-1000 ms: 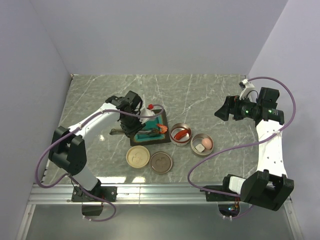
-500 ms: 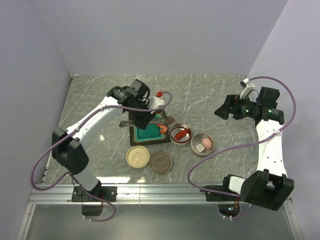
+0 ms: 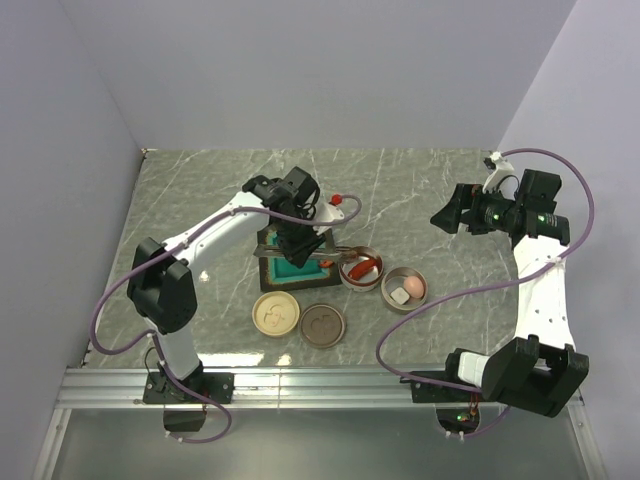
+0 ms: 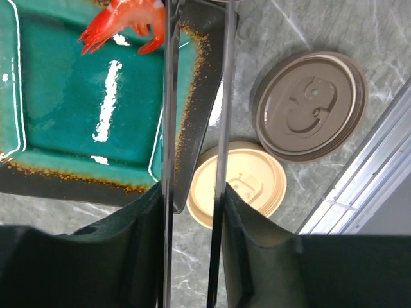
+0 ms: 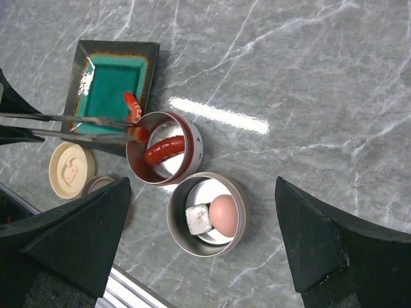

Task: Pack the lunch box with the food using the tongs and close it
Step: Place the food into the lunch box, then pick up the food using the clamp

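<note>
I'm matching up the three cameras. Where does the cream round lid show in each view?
Top external: cream lid low centre-left, just below the teal tray in the picture.
Left wrist: cream lid at centre, partly behind the tongs, beside the tray's dark rim.
Right wrist: cream lid at far left, below the tray.
Shared landmark: the teal tray.

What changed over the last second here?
The left gripper, holding the tongs, swung right across the teal tray; the tong tips now reach the sausage bowl. The shrimp stays on the tray, and the right gripper stays raised and open. The egg bowl, tan lid and brown lid are unmoved.
</note>
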Controlling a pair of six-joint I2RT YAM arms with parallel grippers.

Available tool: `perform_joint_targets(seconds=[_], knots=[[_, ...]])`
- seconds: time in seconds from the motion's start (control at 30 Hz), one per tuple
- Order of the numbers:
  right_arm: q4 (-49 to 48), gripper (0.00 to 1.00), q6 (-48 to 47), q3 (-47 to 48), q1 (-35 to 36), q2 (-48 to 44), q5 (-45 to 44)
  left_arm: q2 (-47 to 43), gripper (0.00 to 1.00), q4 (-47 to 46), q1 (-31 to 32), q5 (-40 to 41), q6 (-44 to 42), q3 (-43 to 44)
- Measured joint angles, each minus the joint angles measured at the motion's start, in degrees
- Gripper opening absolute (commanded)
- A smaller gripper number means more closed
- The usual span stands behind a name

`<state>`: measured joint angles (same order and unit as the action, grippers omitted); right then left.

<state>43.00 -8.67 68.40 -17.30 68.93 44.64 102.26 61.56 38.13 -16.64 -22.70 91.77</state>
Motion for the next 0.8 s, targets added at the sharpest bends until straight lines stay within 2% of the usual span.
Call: perform_joint_targets(seconds=[0.03, 0.07, 0.2, 0.47, 0.63, 0.8], knots=[[0.00, 1.00, 0.07, 0.00, 0.00, 0.09, -0.07, 0.00, 0.43, -0.04, 0.17, 0.00, -0.02, 0.00], [0.00, 1.00, 0.07, 0.00, 0.00, 0.20, -0.11, 0.00, 0.50, -0.11, 0.35, 0.00, 0.07, 0.00], [0.00, 1.00, 0.07, 0.00, 0.00, 0.59, -0.28, 0.00, 0.60, -0.70, 1.01, -0.02, 0.55, 0.00], [0.07, 1.00, -0.24, 0.00, 0.00, 0.68, -0.70, -0.17, 0.61, -1.05, -0.13, 0.15, 1.22, 0.00], [0.17, 1.00, -1.14, 0.00, 0.00, 0.70, -0.81, -1.79, 0.60, -0.85, -5.18, 0.13, 0.26, -0.28], [0.31, 1.00, -1.70, 0.00, 0.00, 0.72, -1.14, -4.00, 0.57, -1.46, -9.51, 2.27, -4.37, -2.43]])
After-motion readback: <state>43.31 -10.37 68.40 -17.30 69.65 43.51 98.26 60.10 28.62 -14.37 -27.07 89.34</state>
